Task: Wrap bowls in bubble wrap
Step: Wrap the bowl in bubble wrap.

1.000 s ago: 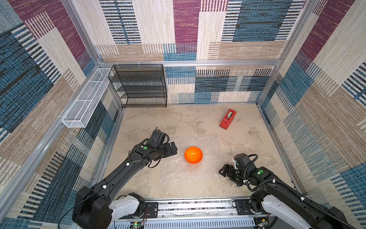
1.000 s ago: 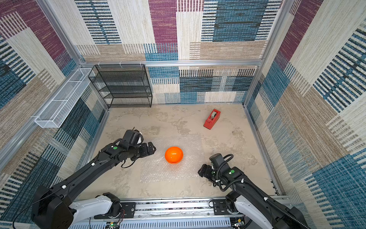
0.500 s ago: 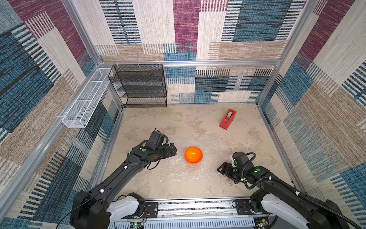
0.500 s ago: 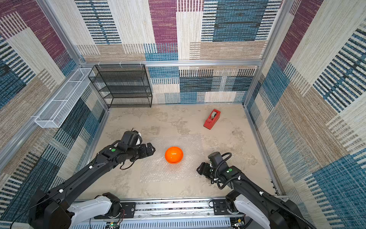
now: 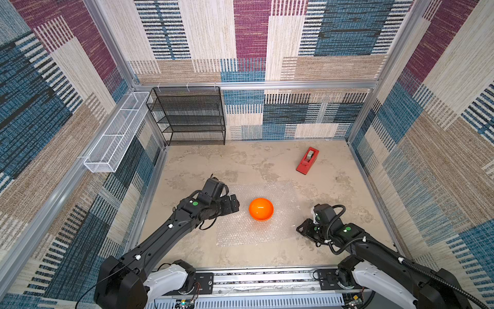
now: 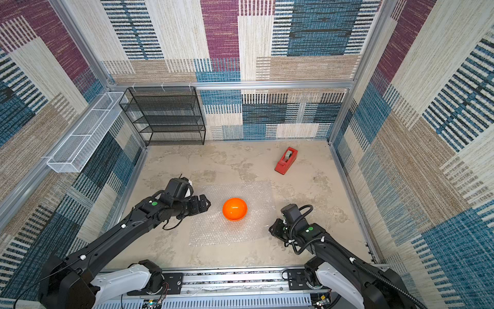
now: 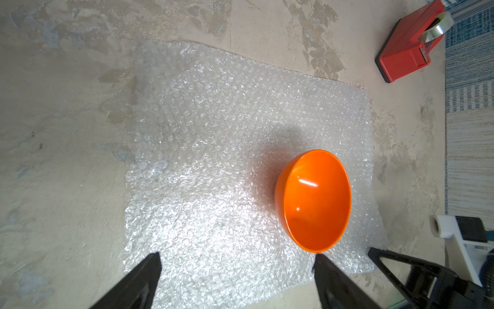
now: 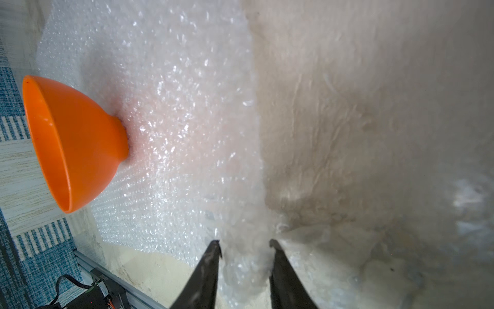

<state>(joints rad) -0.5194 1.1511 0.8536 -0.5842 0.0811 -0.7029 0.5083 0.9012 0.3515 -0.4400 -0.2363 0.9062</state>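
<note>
L gripper [image 7: 238, 258]: jaws wide, holding nothing, over wrap [image 7: 213, 133] edge near bowl [image 7: 316, 200]. Bowl sits upright on wrap. R gripper [image 8: 245, 244]: jaws narrow, wrap edge between; can't tell if pinched.

We can read no words, labels, brands, numbers or signs anywhere in these views; no surface shows legible lettering.
</note>
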